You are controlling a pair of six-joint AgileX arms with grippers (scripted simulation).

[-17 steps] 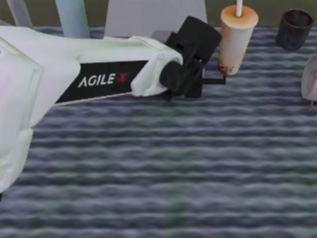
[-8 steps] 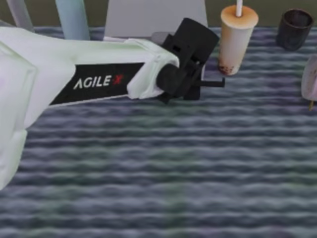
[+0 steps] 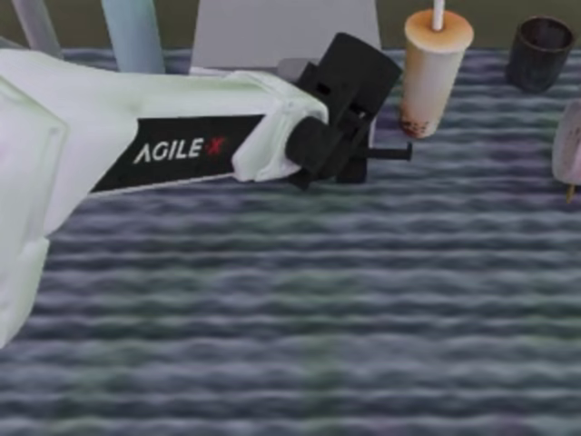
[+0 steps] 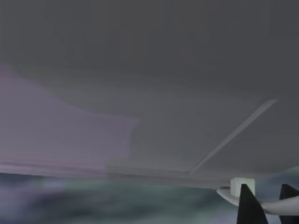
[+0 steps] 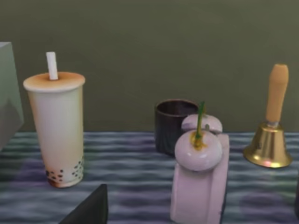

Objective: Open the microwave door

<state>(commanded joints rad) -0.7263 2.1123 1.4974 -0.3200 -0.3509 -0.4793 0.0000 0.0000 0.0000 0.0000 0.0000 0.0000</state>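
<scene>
The left tool point(image 3: 386, 153) sits in the upper middle of the top view, at the front lower edge of the microwave point(image 3: 283, 32), whose pale top fills the upper centre of that frame. In the left wrist view two dark fingertips point(image 4: 247, 205) show at the lower right, set apart on either side of a pale handle bar point(image 4: 243, 186) that hangs below the microwave door point(image 4: 154, 116); the door's grey face fills most of that view. The fingers look partly open around the bar; whether they press on it I cannot tell.

The main risk, as I judge it, is a slip: if the fingers only bracket the bar and do not pinch it, a pull along the door's swing could let the bar slide out and leave the door shut. A pull that runs straight instead of along the hinge arc could drag the whole microwave across the desk point(image 3: 300, 309).

The tall cup with a straw point(image 3: 436, 73) stands just right of the tool; an outward sweep of the wrist could knock it over. The dark cup point(image 3: 540, 53) stands farther right, well apart.

The right tool does not show in the top view; a dark edge at the bottom of its wrist view tells nothing of its fingers.
</scene>
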